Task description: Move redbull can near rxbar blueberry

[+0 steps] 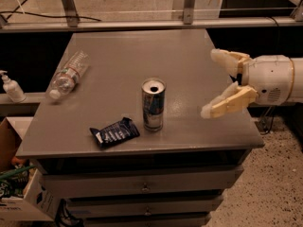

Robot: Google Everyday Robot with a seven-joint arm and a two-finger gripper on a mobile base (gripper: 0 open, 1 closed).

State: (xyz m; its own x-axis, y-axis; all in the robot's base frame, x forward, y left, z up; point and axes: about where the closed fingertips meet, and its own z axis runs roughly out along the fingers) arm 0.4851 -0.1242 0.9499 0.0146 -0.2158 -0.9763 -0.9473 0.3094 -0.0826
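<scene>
The redbull can [153, 104] stands upright on the grey table [142, 56], near its front edge. The rxbar blueberry [114, 133], a dark navy wrapper with white lettering, lies flat just left of the can, a short gap apart. My gripper [211, 83] is to the right of the can, over the table's right side, well clear of it. Its cream fingers [227, 103] are spread wide and hold nothing.
A clear plastic bottle [68, 74] lies on its side at the table's left edge. A hand sanitiser pump bottle [11, 87] stands on a ledge at left. A cardboard box [23, 193] sits on the floor at lower left. Drawers [144, 188] are under the tabletop.
</scene>
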